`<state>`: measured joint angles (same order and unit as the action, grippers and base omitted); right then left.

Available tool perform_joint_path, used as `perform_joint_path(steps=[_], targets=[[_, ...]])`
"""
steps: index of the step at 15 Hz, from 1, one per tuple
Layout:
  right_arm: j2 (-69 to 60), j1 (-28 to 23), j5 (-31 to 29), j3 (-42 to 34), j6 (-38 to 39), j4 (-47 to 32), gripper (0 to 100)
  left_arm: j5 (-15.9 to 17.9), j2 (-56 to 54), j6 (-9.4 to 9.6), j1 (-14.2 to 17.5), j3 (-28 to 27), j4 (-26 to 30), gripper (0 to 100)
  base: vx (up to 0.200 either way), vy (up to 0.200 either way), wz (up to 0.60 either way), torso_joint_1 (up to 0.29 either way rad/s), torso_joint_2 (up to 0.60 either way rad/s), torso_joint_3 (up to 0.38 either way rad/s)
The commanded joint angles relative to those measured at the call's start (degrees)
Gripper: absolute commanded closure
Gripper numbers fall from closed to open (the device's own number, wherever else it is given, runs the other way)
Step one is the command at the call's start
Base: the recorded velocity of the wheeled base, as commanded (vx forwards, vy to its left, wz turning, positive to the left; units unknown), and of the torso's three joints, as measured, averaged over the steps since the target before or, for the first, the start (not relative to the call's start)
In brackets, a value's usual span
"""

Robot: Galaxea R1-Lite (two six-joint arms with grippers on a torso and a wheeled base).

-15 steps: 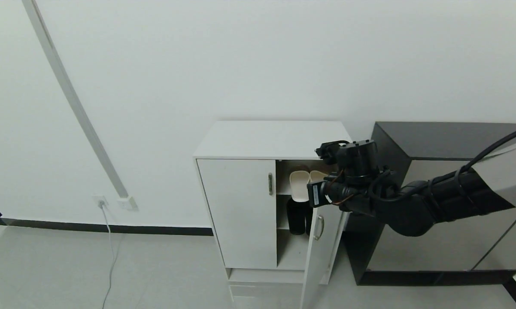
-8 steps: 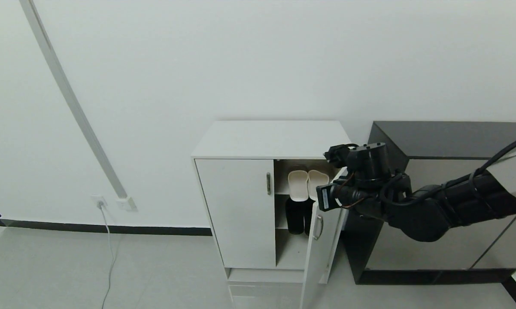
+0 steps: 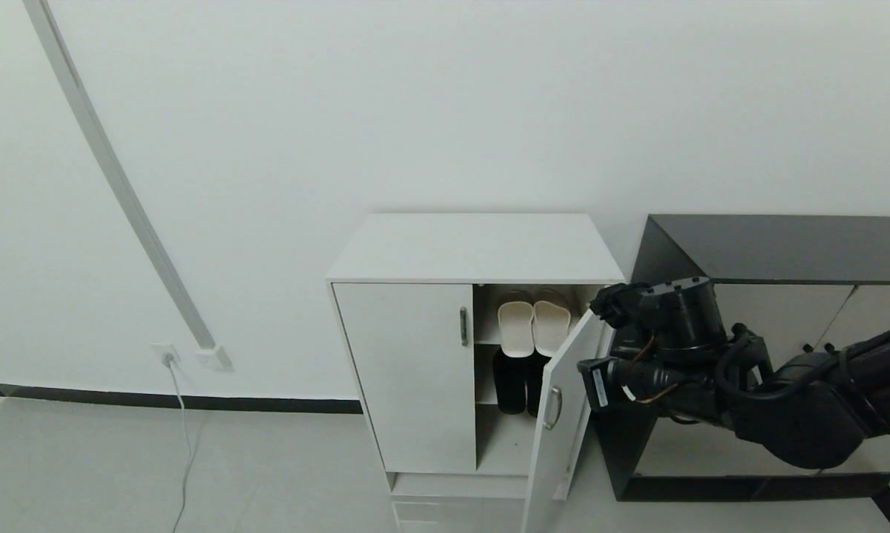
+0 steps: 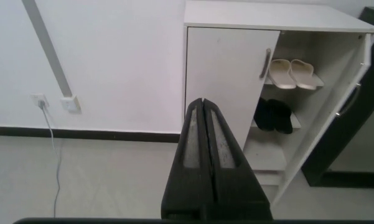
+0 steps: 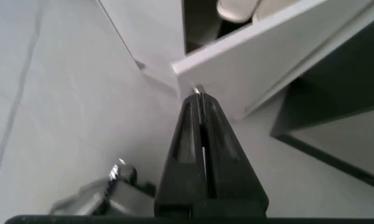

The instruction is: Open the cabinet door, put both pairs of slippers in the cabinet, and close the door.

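A: How far along is it?

B: Judging from how things lie, nearly finished. The white two-door wooden cabinet [image 3: 474, 252] has its right-hand door [image 3: 563, 414] swung out. Inside, the cream flat slippers [image 3: 534, 326] sit on the upper shelf and the black slippers [image 3: 515, 377] on the shelf below. What's left seems to be shutting that door.

A: And the claws?

B: The right claw [image 5: 200, 96] has its fingers pressed together with nothing between them, and its tip is close to the open door's edge. I can't tell whether it touches. The left claw [image 4: 203, 104] is likewise closed and empty, well back from the cabinet and facing it.

A: The room?

B: There's a pale grey glossy floor [image 3: 193, 474] and a plain white wall [image 3: 341, 111] with a slanting grey conduit strip [image 3: 104, 163]. A wall socket [image 3: 167, 355] has a cable hanging from it. A dark cabinet with a mirrored front [image 3: 771, 244] stands just beside the white one.
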<state>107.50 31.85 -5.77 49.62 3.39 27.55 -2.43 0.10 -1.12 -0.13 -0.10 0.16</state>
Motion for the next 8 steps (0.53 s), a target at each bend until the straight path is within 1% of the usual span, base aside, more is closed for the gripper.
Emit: perform_joint_path(steps=[1, 5, 8], targets=[[-2.3, -0.7, 0.0, -4.4, -0.4, 0.4, 100, 0.0, 0.1, -0.02, 0.0, 0.0, 0.0, 100, 0.200, 0.000, 0.00, 0.007, 0.00, 0.002], [-1.7, -0.7, 0.1, -5.3, -0.3, 1.1, 100, -0.1, 0.1, -0.20, 0.0, 0.0, -0.1, 100, 0.000, 0.000, 0.00, 0.000, 0.00, 0.000], [2.5, -0.7, 0.1, -4.1, -0.4, 2.9, 100, -0.1, 0.1, -0.20, 0.0, 0.0, -0.1, 100, 0.000, 0.000, 0.00, 0.000, 0.00, 0.000]])
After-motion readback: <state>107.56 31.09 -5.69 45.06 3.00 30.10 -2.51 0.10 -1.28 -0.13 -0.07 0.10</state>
